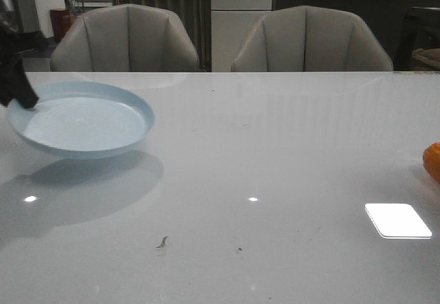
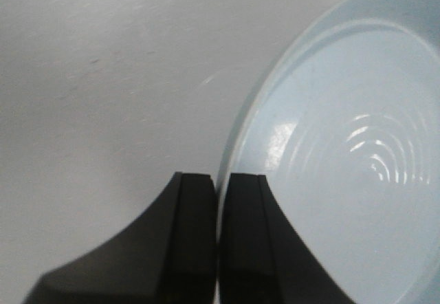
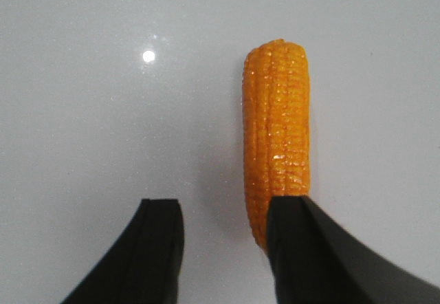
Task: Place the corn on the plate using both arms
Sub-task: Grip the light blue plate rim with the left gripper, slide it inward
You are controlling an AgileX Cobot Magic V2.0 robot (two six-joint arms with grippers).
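Note:
The pale blue plate (image 1: pixel 82 122) hangs tilted a little above the table at the far left, with its shadow below it. My left gripper (image 1: pixel 17 87) is shut on its left rim. In the left wrist view the two black fingers (image 2: pixel 194 235) pinch the plate's rim (image 2: pixel 237 139) between them. The orange corn (image 3: pixel 277 125) lies on the table in the right wrist view. In the front view only its tip (image 1: pixel 433 161) shows at the right edge. My right gripper (image 3: pixel 223 208) is open well above it. One finger (image 3: pixel 302 249) covers the cob's near end, and the cob's left side shows in the gap between the fingers.
Two grey chairs (image 1: pixel 127 39) (image 1: pixel 313 39) stand behind the table's far edge. A bright window reflection (image 1: pixel 399 220) lies on the glossy white tabletop at the front right. Small dark specks (image 1: pixel 162 242) lie near the front middle.

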